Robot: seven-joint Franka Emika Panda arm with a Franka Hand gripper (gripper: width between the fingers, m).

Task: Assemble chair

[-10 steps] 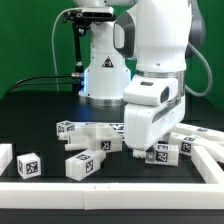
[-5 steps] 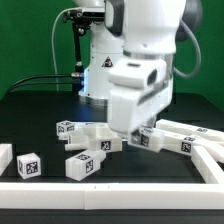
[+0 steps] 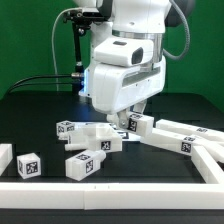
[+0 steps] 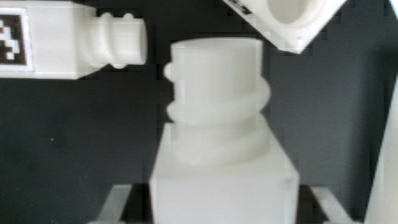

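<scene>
My gripper (image 3: 129, 120) is shut on a white chair leg (image 3: 137, 125) with a tag and holds it tilted just above the table. In the wrist view the leg (image 4: 217, 150) fills the middle between my fingers (image 4: 125, 200), and its ribbed screw end (image 4: 214, 80) points away from me. More white chair parts lie below: a tagged block (image 3: 68, 128) joined to a panel (image 3: 95, 135), a tagged bar (image 3: 180, 143) toward the exterior view's right, and a tagged part with a ribbed peg (image 4: 63, 45) close to the leg's tip.
A low white frame (image 3: 130, 183) runs along the front and up the exterior view's right side. Two loose tagged blocks (image 3: 85, 163) (image 3: 30, 165) sit near it. The robot base (image 3: 100, 80) stands behind. Another white part's corner (image 4: 294, 22) shows in the wrist view.
My gripper has risen off the parts on the exterior view's right and moved left and back, taking the chair leg up with it. The other parts stay in place.
</scene>
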